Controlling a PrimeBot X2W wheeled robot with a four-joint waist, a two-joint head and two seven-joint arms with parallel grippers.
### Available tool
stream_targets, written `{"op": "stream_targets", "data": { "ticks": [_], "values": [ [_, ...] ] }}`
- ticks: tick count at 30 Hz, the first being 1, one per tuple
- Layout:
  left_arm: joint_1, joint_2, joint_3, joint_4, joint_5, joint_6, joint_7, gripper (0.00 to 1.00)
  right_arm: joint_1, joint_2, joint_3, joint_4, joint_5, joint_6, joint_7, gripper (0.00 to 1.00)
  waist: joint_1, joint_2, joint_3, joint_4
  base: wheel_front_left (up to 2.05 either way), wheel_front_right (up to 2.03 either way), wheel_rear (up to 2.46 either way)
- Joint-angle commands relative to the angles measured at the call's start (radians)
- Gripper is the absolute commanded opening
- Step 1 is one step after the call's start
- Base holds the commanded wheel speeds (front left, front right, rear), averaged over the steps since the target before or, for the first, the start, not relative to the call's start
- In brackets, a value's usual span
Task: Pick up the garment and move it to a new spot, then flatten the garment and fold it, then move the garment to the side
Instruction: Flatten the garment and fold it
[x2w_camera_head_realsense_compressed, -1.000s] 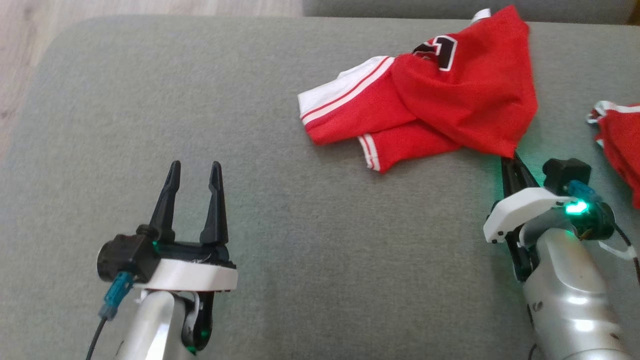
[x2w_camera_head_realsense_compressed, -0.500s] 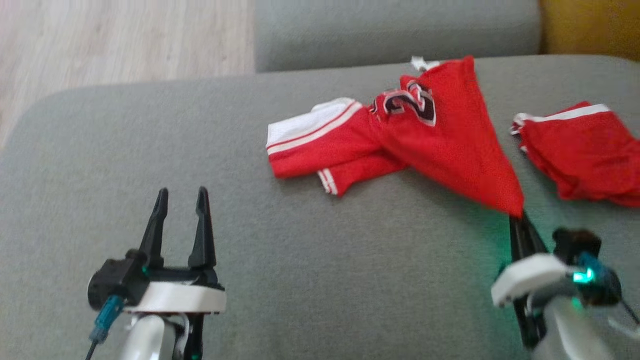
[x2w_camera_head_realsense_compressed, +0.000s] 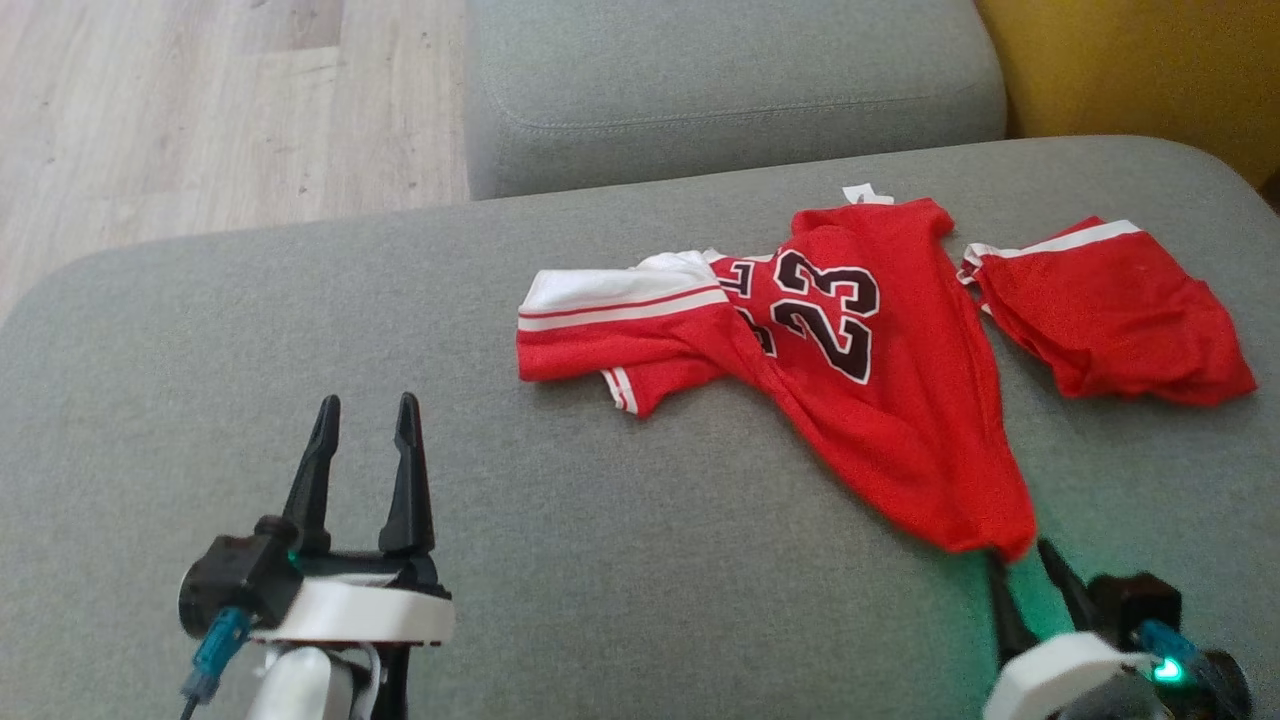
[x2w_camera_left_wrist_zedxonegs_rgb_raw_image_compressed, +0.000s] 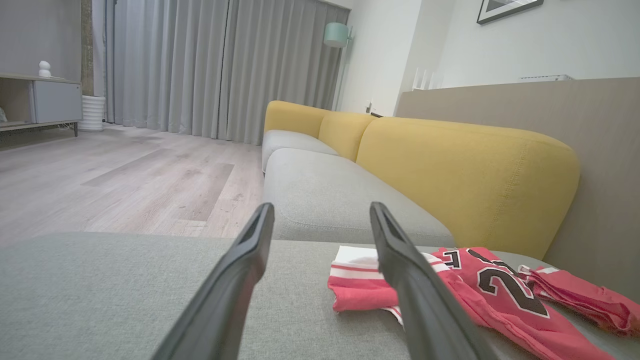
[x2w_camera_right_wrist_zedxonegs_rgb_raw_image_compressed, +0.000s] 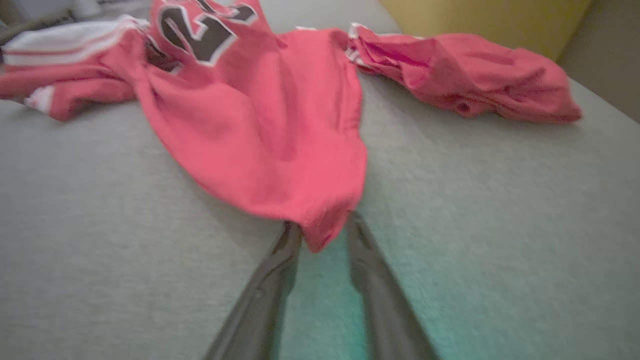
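Well, the jersey (x2w_camera_head_realsense_compressed: 880, 400) lies number side up on the right half of the grey cushion (x2w_camera_head_realsense_compressed: 600, 560), running from near the cushion's far edge down toward its near side. It is far from flat: the end nearest me narrows to a point, and the white-striped part toward the cushion's middle is doubled over itself. That point sits right at my right pincer (x2w_camera_head_realsense_compressed: 1018, 556), whose fingers stand parted with the tip of cloth loose between them, not pinched, as far as the blurred wrist view lets me judge. I take the move to a new spot as done and flattening as the step in hand. To do it well I should draw this pincer straight back toward the cushion's near side so that no finger snags the mesh. Then I should take the hem at two places and pull them apart across the cushion, since tugging from one corner only bunches the cloth. My left pincer (x2w_camera_head_realsense_compressed: 368, 400) hovers spread and empty over the cushion's near left part, well apart from the jersey; it should come across to the doubled striped part. A second red garment (x2w_camera_head_realsense_compressed: 1110, 310) lies near the cushion's far right corner, just beside the jersey, and I must not sweep into it.
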Motion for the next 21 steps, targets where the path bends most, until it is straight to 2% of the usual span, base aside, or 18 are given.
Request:
{"op": "stream_targets", "data": {
  "ticks": [1, 11, 21],
  "values": [
    [-0.037, 0.003, 0.024, -0.035, 0.001, 0.001, -0.005, 1.00, -0.049, -0.005, 0.060, -0.066, 0.037, -0.001, -0.020, 1.00, 0.0001, -0.0001, 0.002, 0.007, 0.00, 0.00, 0.00],
    [-0.056, 0.003, 0.002, -0.035, -0.002, 0.005, -0.005, 1.00, -0.135, -0.005, 0.272, -0.229, 0.171, -0.001, -0.083, 1.00, 0.0001, -0.0001, 0.053, 0.067, 0.00, 0.00, 0.00],
    [-0.101, 0.003, -0.031, -0.029, -0.005, 0.006, -0.005, 1.00, -0.278, -0.005, 0.298, -0.179, 0.220, -0.001, -0.074, 1.00, 0.0001, -0.0001, 0.130, 0.154, 0.00, 0.00, 0.00]
  ]
}}
